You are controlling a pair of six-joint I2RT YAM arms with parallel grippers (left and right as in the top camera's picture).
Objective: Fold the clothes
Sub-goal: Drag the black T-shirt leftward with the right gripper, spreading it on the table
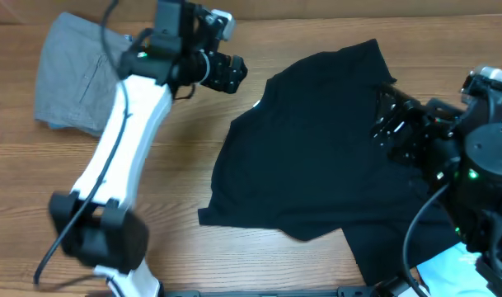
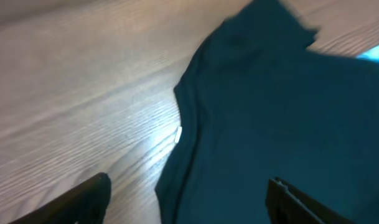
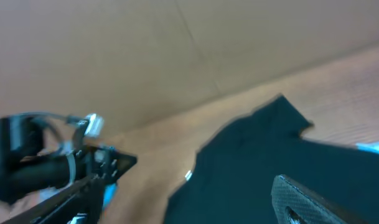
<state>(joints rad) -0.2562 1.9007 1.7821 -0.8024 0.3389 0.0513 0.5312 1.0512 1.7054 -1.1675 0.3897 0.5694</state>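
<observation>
A black T-shirt [image 1: 316,148] lies spread on the wooden table, with a small white tag [image 1: 258,104] at its left edge. My left gripper [image 1: 227,73] hovers open and empty just left of the shirt's upper left edge. In the left wrist view its fingers [image 2: 189,205] straddle the shirt's edge [image 2: 270,112] and the tag [image 2: 178,134]. My right gripper [image 1: 391,124] is open over the shirt's right side. The right wrist view shows one finger [image 3: 307,202] above the shirt [image 3: 257,168]. A folded grey garment [image 1: 73,74] lies at the far left.
The white left arm [image 1: 119,157] stretches from the front left edge towards the back. A white and light blue sheet [image 1: 457,266] lies at the front right under the right arm. A brown wall [image 3: 177,50] runs behind the table.
</observation>
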